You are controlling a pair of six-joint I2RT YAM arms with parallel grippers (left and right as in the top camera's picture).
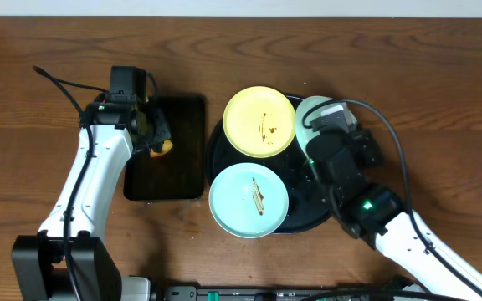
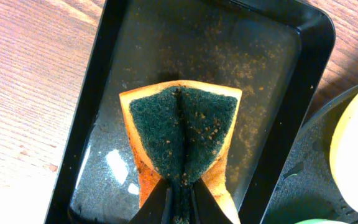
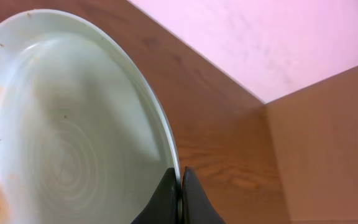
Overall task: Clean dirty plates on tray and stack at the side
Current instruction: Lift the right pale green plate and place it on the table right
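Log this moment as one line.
left gripper: shut on sponge over small tray | right gripper: shut on mint plate rim, tilted | yellow plate, blue plate: smeared, on round tray

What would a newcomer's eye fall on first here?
A yellow plate and a mint plate, both brown-smeared, lie on the round tray's left side. The right gripper pinches a third plate by its rim, over the tray's far side. The left gripper squeezes an orange-and-green sponge over the rectangular tray.
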